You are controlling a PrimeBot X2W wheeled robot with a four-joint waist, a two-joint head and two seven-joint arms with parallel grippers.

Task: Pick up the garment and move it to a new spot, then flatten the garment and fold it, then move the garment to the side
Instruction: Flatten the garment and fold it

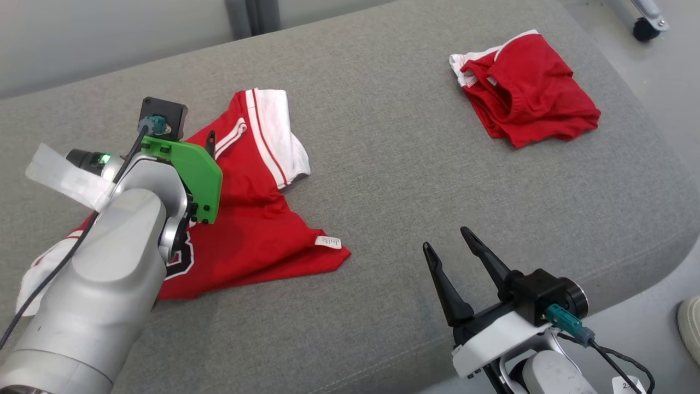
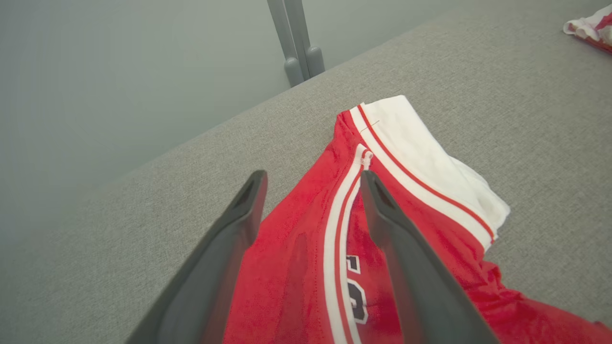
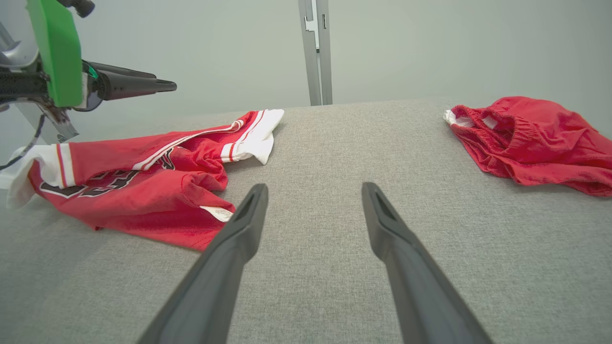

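— While our left claw point(image 2: 313, 177) is hanging over the red jersey point(image 1: 257, 230), we are seeing its two dark fingers point(image 2: 224, 253) standing wide apart, with nothing pinched between them.
— Yes, and we are watching that jersey lying crumpled on the grey cushion point(image 1: 394, 180) right beneath the claw. From the right wrist view, the fingers are floating clear of the cloth.
— What are we getting just past the fingertips?
— We are getting the white sleeve point(image 1: 276, 131), lying a little ahead of the left claw and off to its right. The white stripes point(image 2: 330, 239) are running back between the two fingers, beside the black-and-white lettering point(image 2: 356, 291) below them.
— And our right claw point(image 1: 445, 239)?
— We are seeing it spread just as wide, empty too, and hovering above bare cushion. The jersey's near corner, the one carrying the small white label point(image 1: 328, 241), is lying to the left of its fingers, near them but apart.
— Anything lying farther out?
— We are spotting a bundle of red shorts point(image 1: 528, 90) sitting well ahead of the right claw and over to its right, well apart from the jersey.
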